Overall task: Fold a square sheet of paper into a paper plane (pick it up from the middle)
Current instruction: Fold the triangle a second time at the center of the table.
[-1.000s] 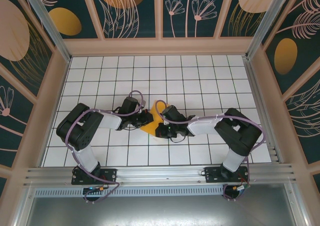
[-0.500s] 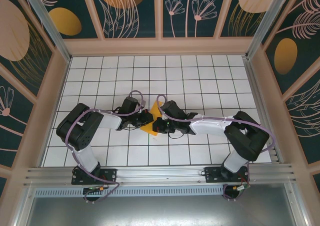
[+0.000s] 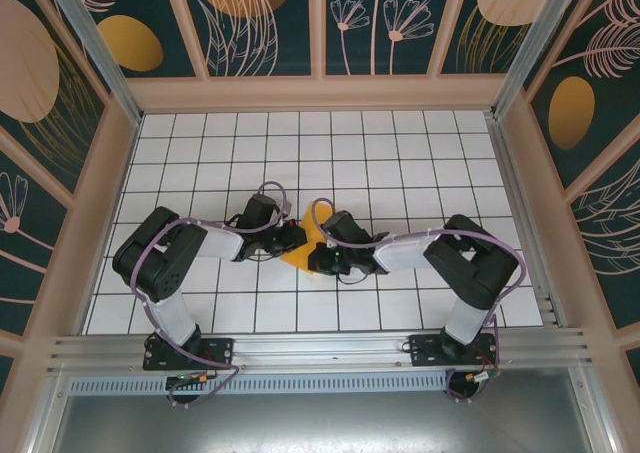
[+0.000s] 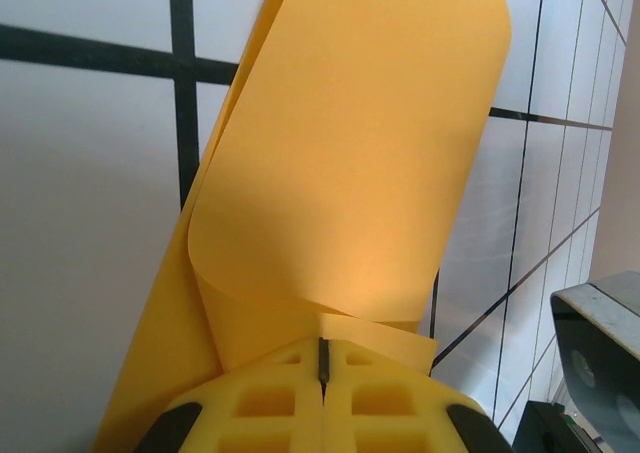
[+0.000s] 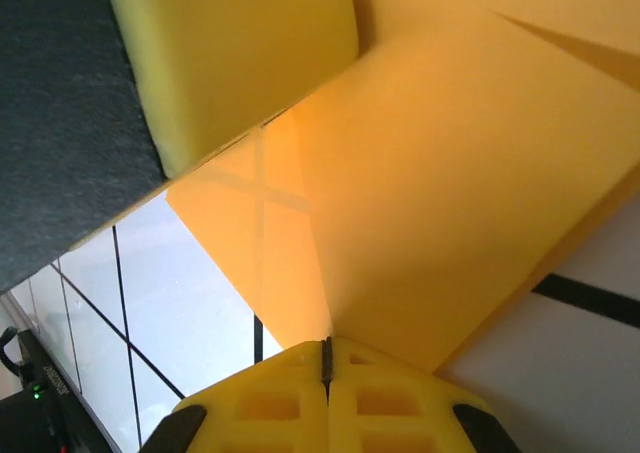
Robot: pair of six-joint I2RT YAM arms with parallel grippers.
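Square sheet of paper (image 3: 303, 249): orange-yellow, partly folded. It lies at the centre of the top view on the tiled table (image 3: 420, 153), between the two wrists.

Left gripper (image 4: 322, 368): jaws pressed together, the seam a thin dark line at bottom centre of the left wrist view. The sheet rolls up out of the pads in a loose curl toward the upper right. A short flap sits just above the seam. Reads as pinched on the sheet.

Right gripper (image 5: 326, 363): jaws also together, bottom centre of its view. A crease in the sheet runs straight down into the seam, so it reads as pinched on a folded edge. A yellow pad of the left gripper sits at upper left, against or just over the paper.

Step in hand, as I judge it: setting a fold with both grips.
- Let one grip anchor while the other works along the crease line.
- Flatten the curl first, or the fold may land off-line.
- The paper is thin, with grid lines showing through it, so pulling the grips apart risks a tear.
- The heads sit very close; mind a knock.

Hard to make out:
- From above, the arms cover most of the sheet and only a small orange wedge shows, so its outline and number of folds are unclear.
- How deep the paper sits in either grip is hidden.
- Whether the curl's far edge touches the table, I cannot tell.
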